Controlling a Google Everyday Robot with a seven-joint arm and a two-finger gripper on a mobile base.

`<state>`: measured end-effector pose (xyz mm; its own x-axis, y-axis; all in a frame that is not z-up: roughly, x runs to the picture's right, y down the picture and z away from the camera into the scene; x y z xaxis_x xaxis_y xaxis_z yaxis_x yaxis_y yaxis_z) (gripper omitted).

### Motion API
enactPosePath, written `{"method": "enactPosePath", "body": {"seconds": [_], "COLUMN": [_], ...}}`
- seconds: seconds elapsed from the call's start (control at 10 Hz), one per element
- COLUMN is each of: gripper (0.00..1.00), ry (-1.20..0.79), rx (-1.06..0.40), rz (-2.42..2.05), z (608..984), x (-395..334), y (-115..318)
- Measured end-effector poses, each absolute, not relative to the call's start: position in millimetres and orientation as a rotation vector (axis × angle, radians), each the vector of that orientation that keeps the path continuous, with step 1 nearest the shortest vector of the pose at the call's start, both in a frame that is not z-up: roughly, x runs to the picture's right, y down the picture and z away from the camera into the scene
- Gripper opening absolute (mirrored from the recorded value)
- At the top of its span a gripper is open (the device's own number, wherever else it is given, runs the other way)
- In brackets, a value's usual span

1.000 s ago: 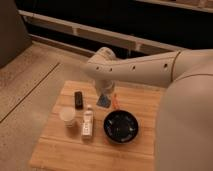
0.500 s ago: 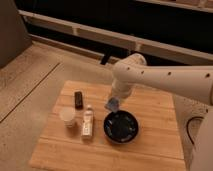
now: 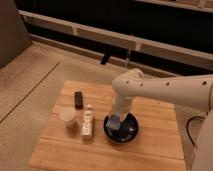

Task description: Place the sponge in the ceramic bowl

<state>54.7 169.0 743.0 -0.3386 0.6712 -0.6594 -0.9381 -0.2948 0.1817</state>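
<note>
The ceramic bowl (image 3: 133, 133) is round and glossy black and stands in the middle of the wooden table (image 3: 150, 150). My gripper (image 3: 115, 120) points down above the bowl's left half at the end of the white arm that reaches in from the right. It is shut on the sponge (image 3: 114, 122), a small blue-grey block held at the bowl. I cannot tell whether the sponge touches the bowl's bottom.
Left of the bowl stand a small clear bottle with a white label (image 3: 88, 121) and a white cup (image 3: 68, 117). A small black block (image 3: 78, 98) lies further back on the left. Speckled floor surrounds the table, and a dark railing runs behind it.
The arm has swung from the table's rear middle toward the front and right, carrying the sponge from above the bare wood to the bowl.
</note>
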Motion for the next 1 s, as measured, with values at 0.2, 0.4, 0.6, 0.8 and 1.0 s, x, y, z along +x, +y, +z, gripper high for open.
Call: {"method": "enactPosePath", "body": {"seconds": [0.2, 0.4, 0.6, 0.8, 1.0], "gripper": [0.0, 0.0, 0.07, 0.27, 0.49], "ry": [0.759, 0.834, 0.856, 0.845, 0.829], "rx": [-0.538, -0.492, -0.472, -0.478, -0.482], "rz": [1.833, 1.849, 1.862, 1.859, 1.852], "z": [752.0, 760.0, 765.6, 769.0, 771.4], "x": [68.3, 85.2, 89.5, 81.9, 76.2], "y": [186.0, 193.6, 191.7, 188.2, 184.5]}}
